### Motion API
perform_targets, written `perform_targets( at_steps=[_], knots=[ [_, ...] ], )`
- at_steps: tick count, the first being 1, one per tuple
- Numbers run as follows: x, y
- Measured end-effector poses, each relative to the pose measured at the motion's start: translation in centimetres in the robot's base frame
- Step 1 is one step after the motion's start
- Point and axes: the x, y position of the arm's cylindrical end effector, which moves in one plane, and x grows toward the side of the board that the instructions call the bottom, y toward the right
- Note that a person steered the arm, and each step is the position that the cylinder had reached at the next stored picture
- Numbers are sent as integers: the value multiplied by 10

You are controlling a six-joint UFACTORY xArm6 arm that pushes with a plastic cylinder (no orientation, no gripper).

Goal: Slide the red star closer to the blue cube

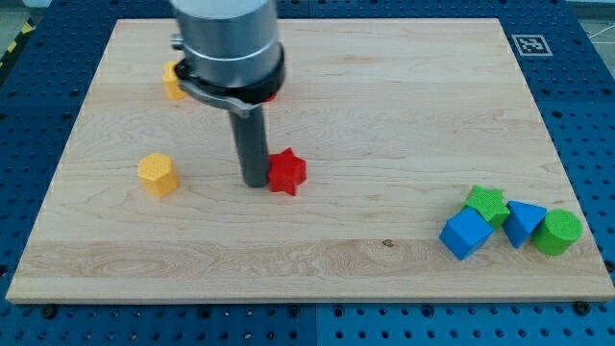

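Note:
The red star (286,172) lies near the middle of the wooden board (384,86). My tip (255,183) stands right against the star's left side, touching it or nearly so. The blue cube (465,234) sits at the view's lower right, far to the right of the star and a little lower. The rod rises from the tip to the arm's grey body (228,43) at the view's top.
A green block (488,204), a blue triangular block (524,222) and a green cylinder (557,233) cluster beside the blue cube. A yellow hexagonal block (158,174) lies left of my tip. Another yellow block (173,81) and a red sliver (272,94) are partly hidden behind the arm.

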Motion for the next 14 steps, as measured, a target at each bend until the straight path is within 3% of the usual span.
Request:
perform_targets(
  at_steps=[5, 6, 7, 12, 14],
  knots=[
    [25, 57],
    [17, 35],
    [-28, 32],
    [1, 128],
    [-15, 95]
  ],
)
